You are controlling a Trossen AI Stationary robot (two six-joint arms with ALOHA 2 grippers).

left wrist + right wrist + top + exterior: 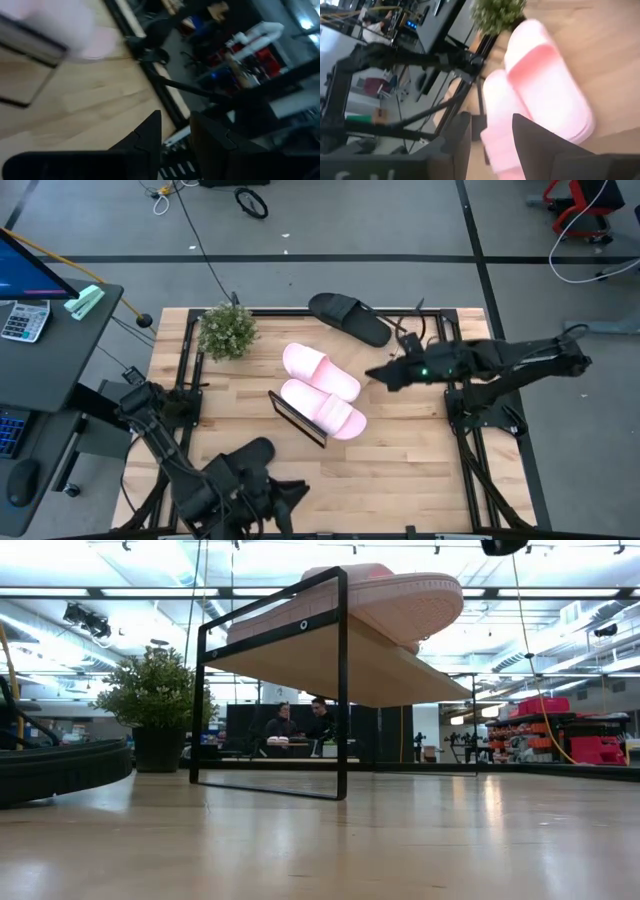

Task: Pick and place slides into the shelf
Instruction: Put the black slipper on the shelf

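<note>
The right arm's claw (375, 373), fingers parted and empty, is hovering nearest the pink open-toe slides lying diagonally just beyond it (near the worktop's middle).

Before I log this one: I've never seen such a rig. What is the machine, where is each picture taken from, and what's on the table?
It is a robot with two dark arms at a wooden table. One camera looks straight down, one sits at tabletop height, and one rides on each wrist. Two pink slides lie on a small shelf mid-table. One black slide lies at the far edge, another near the left gripper, which holds nothing. The right gripper, open and empty, is beside the pink pair. A potted plant stands in a far corner.
</note>
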